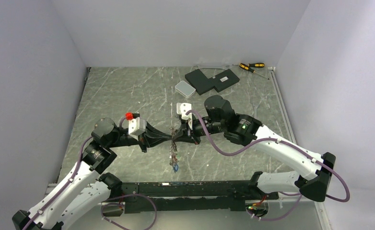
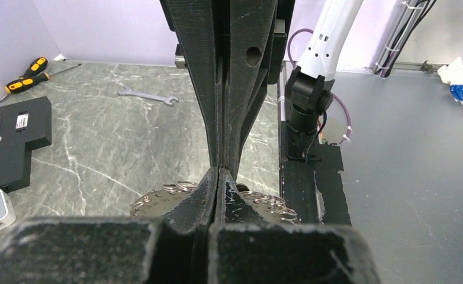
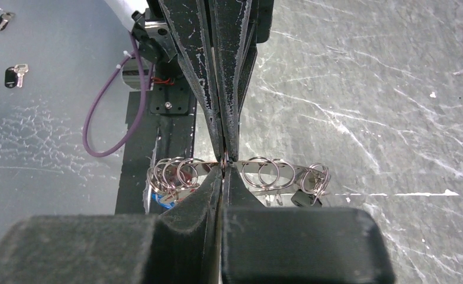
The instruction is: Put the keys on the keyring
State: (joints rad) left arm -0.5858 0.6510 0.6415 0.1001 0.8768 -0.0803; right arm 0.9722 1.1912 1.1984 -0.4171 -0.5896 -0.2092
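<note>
Right wrist | right claw (image 3: pixel 223 170) and left claw (image 2: pixel 218 173) both clamped on keyring (image 3: pixel 276 171) | I see blue key (image 1: pixel 175 166) hanging from it | loose keys (image 3: pixel 13 76) on surface (image 3: pixel 39 148) left to thread | partway, I judge

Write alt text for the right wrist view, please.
The right jaws, from below, and the left jaws, from above, are both shut on the silver keyring, whose rim carries small wire rings. Loose keys lie at far left.
</note>
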